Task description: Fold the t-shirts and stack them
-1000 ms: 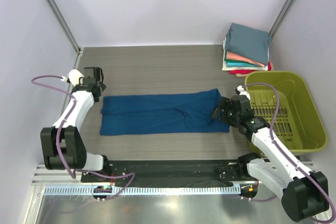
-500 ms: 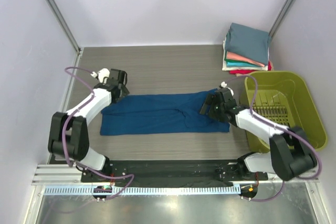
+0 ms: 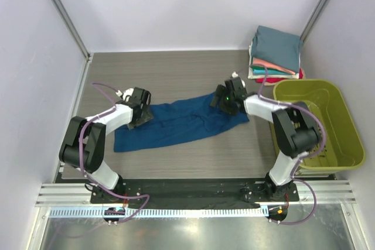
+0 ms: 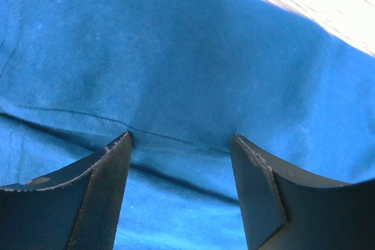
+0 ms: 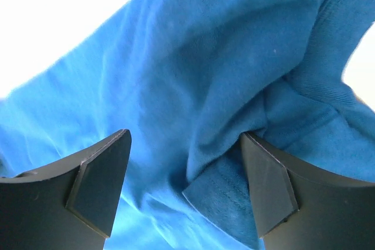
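Note:
A blue t-shirt (image 3: 176,124) lies folded into a long strip across the middle of the table, skewed with its right end farther back. My left gripper (image 3: 140,113) is open, fingers spread over the strip's left end; blue cloth (image 4: 181,86) fills the left wrist view. My right gripper (image 3: 225,99) is open over the strip's right end, where a folded hem (image 5: 228,197) lies between the fingers. A stack of folded shirts (image 3: 275,54), slate-teal on top with coral, white and red below, sits at the back right.
An olive-green plastic basket (image 3: 345,127) stands at the right edge, beside the right arm. Grey walls and a metal post (image 3: 61,13) bound the table on the left and back.
Both grippers moved inward onto the shirt's ends over the last second. The strip's right end shifted toward the back and the cloth now lies skewed and bunched.

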Robot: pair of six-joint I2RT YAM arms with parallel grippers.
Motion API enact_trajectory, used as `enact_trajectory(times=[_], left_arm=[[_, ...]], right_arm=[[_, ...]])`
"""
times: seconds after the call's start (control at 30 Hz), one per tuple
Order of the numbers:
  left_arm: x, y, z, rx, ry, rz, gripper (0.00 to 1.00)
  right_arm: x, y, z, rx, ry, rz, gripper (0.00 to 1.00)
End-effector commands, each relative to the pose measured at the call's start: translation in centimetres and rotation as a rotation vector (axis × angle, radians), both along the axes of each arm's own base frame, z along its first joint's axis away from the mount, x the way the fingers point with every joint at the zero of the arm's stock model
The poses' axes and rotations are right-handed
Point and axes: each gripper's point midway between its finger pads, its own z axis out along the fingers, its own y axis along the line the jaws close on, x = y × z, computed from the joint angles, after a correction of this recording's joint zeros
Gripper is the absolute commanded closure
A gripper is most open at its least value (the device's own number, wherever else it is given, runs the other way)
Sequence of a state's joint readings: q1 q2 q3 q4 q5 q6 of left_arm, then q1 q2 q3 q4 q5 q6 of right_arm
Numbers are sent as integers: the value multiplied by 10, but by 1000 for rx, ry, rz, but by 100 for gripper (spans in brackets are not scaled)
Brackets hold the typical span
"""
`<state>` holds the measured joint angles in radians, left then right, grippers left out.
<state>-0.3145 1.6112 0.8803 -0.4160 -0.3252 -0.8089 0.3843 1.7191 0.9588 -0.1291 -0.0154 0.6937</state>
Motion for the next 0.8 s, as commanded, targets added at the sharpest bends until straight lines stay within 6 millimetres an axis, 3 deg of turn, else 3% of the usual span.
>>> enact_trajectory(times=[0.0, 0.03, 0.07, 0.13, 0.17, 0.2, 0.23, 0.27, 0.33, 0.37, 0.53, 0.57, 0.63, 0.77], left_arm=[[-29, -37, -21, -156, 71, -47, 32], [-36, -47, -24, -196, 89, -51, 34], [-45, -56, -27, -214, 96, -72, 34], [-69, -66, -36, -271, 132, -65, 35], [-76, -79, -36, -302, 122, -92, 35], [-92, -83, -42, -327, 144, -95, 35], [-99, -90, -43, -351, 149, -105, 35], [-112, -108, -42, -405, 174, -124, 35], [-125, -123, -42, -446, 182, -151, 35], [-137, -141, -39, -480, 193, -204, 36], [-176, -188, -31, -586, 259, -292, 36], [-180, -193, -29, -596, 263, -307, 37], [-188, -199, -25, -609, 268, -319, 37], [-206, -204, -11, -646, 268, -351, 38]], right_arm=[[20, 5, -53, -91, 122, 46, 19], [30, 9, -54, -93, 120, 57, 20], [57, 18, -39, -80, 70, 70, 20], [70, 28, -53, -79, 102, 97, 21], [96, 39, -37, -58, 45, 115, 21], [102, 43, -37, -58, 54, 123, 21], [106, 48, -56, -62, 88, 141, 21], [132, 61, -35, -33, 29, 156, 21], [146, 71, -38, -16, 25, 186, 21], [162, 84, -37, 18, -1, 208, 22], [192, 119, -44, 125, -44, 284, 22], [203, 124, -34, 146, -79, 293, 22], [205, 131, -42, 167, -78, 316, 22], [216, 139, -31, 183, -136, 352, 21]])
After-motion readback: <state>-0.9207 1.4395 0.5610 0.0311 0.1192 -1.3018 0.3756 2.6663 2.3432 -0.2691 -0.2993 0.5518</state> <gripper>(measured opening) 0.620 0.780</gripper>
